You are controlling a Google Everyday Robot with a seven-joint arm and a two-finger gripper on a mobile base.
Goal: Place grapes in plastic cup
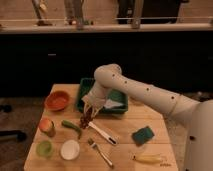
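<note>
The grapes [85, 120], a dark reddish-purple bunch, hang in a long vertical shape from my gripper [89, 112] just above the wooden table, in front of the green tray. The gripper is shut on the top of the bunch and points down from the white arm [135, 90]. The plastic cup [44, 148], pale green and low, stands at the table's front left corner, well to the left of the gripper and nearer the front.
A white bowl [70, 149] stands beside the cup. A green chili pepper [72, 128], a yellowish cup with a red top [47, 127] and an orange bowl [57, 100] lie at left. A green tray [119, 96], a white-handled utensil [102, 133], a fork [100, 152], a sponge [143, 135] and a banana [149, 159] are also there.
</note>
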